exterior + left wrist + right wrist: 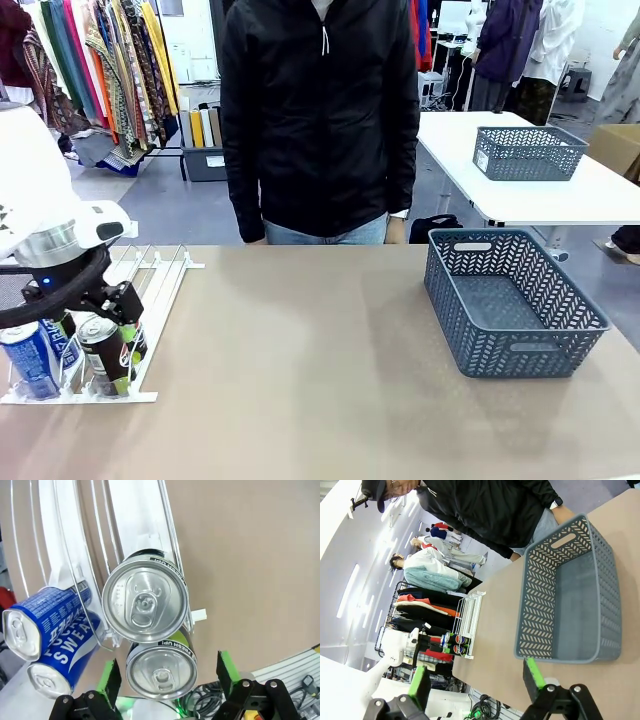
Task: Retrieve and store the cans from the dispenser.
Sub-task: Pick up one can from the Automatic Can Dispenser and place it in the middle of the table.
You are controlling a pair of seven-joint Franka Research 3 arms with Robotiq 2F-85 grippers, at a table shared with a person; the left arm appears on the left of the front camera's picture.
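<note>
Over the dispenser, left end effector straddles can.

Far left: rack of colourful clothes on grey floor, rolls of fabric upright in a bin. Far right: white table bearing a grey-blue lattice basket; cardboard box just beside.

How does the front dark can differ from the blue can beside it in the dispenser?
The dark can is brown-black with a yellow-green band; the blue can is blue with white lettering. The dark can sits between the fingers of the open left gripper; the blue can stands outside them, in a neighbouring lane. Both stand upright with silver tops in the dispenser.
</note>
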